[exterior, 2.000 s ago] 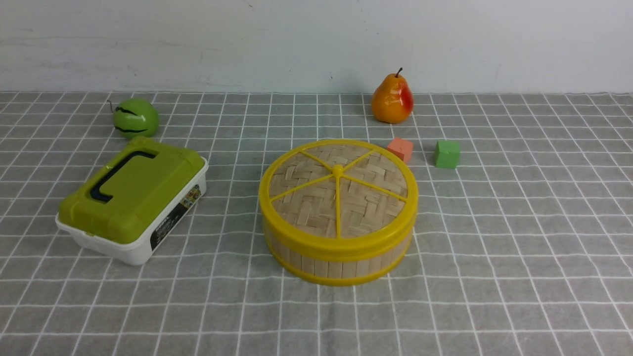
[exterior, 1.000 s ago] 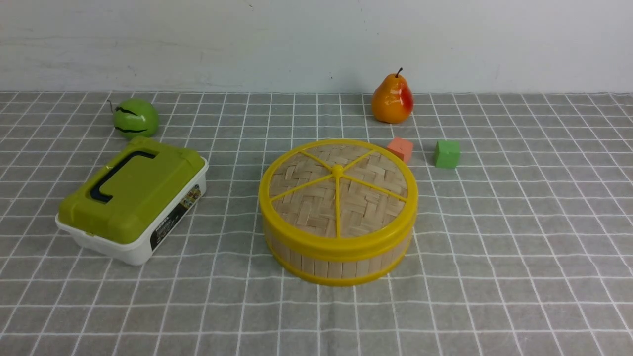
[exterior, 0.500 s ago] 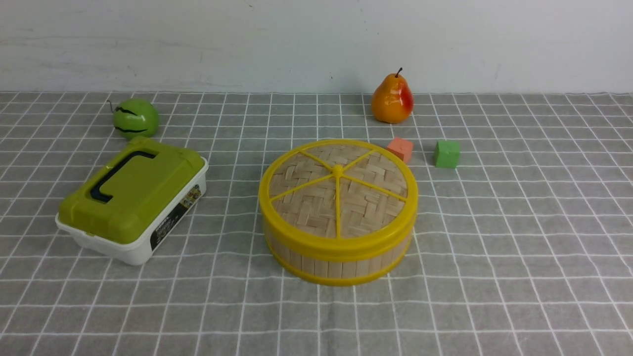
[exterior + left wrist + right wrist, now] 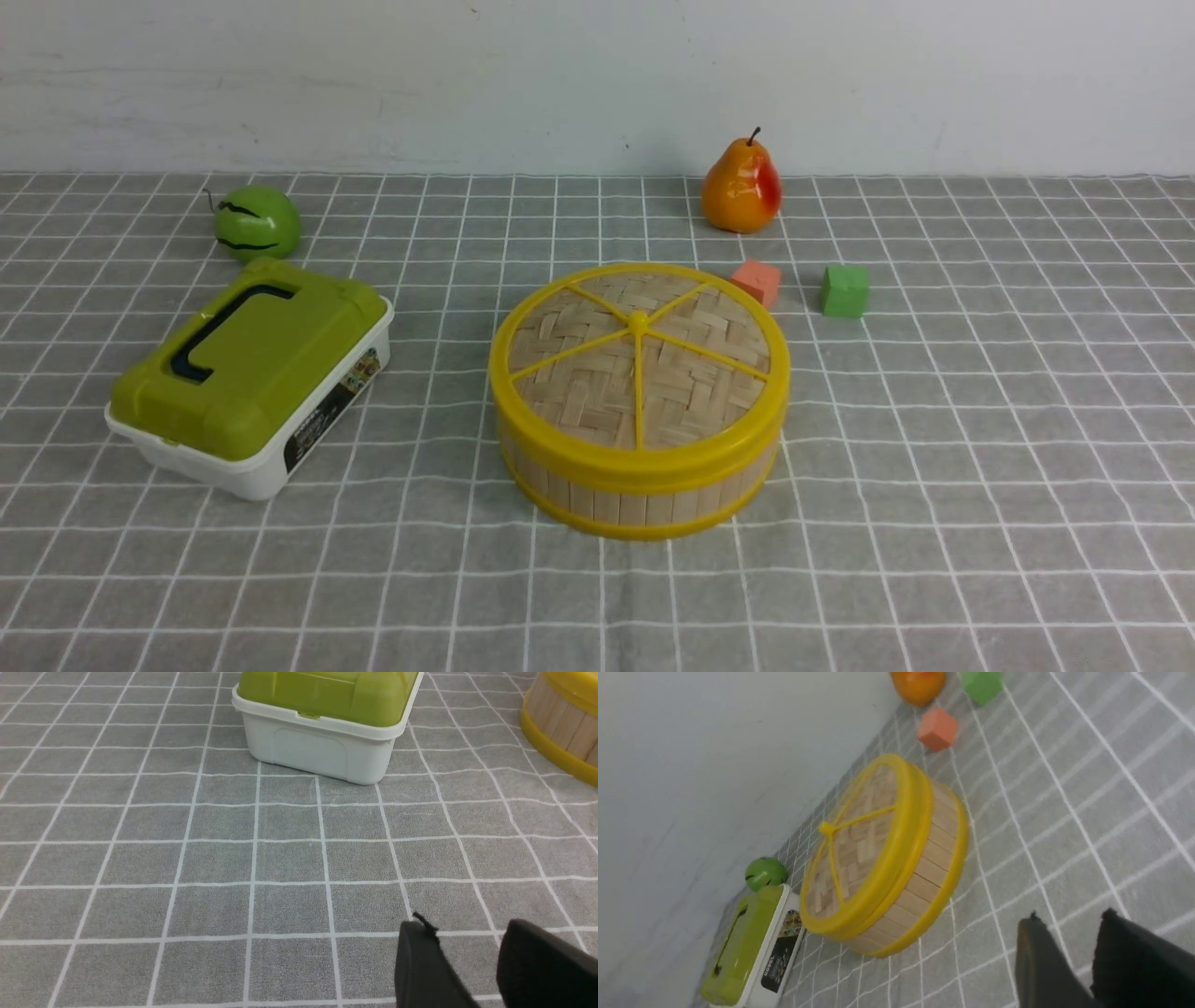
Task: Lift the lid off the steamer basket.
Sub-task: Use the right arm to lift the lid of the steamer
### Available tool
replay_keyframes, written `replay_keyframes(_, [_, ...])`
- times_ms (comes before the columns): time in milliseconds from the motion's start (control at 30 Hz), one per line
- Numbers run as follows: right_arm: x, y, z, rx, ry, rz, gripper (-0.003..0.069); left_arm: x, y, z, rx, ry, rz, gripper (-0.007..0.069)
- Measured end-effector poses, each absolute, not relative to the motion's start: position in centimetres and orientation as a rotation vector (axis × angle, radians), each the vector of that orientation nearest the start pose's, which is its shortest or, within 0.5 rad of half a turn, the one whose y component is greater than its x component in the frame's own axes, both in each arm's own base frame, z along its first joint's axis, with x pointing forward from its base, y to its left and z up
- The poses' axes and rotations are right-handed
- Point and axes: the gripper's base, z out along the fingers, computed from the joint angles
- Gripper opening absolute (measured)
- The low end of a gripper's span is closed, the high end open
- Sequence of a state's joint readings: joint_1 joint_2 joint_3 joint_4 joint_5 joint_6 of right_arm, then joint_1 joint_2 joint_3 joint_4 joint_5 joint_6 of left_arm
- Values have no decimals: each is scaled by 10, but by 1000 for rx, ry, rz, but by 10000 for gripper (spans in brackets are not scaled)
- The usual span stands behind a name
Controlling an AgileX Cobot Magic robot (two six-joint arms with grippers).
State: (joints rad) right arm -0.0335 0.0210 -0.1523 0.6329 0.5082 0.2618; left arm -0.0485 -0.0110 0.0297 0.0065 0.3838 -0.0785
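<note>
The steamer basket [image 4: 635,499] stands in the middle of the grey checked cloth, and the woven lid [image 4: 579,373] with its yellow spokes and knob sits flat on top of it. Neither gripper shows in the front view. In the right wrist view my right gripper [image 4: 1070,917] hangs over bare cloth, well short of the basket [image 4: 931,858] and lid [image 4: 859,840]; cloth shows between its fingertips and it holds nothing. My left gripper [image 4: 467,926] is open over bare cloth, with the basket's edge [image 4: 560,728] far off.
A white box with an olive-green lid [image 4: 247,373] lies left of the basket, with a green ball-shaped fruit [image 4: 256,222] behind it. A pear [image 4: 741,189], an orange cube [image 4: 756,281] and a green cube [image 4: 844,290] stand behind the basket to the right. A white wall closes the back.
</note>
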Motion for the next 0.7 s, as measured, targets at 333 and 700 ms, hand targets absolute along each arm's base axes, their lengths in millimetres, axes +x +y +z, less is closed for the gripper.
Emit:
replay_keyframes(333, [90,30,385,-145,2166,406,-19,52,-2,169,-24,1887,-80,239])
replay_keyframes(700, [253,78,436,-557,2417,352,-4,52,-2,169,-24,1887,-80,239])
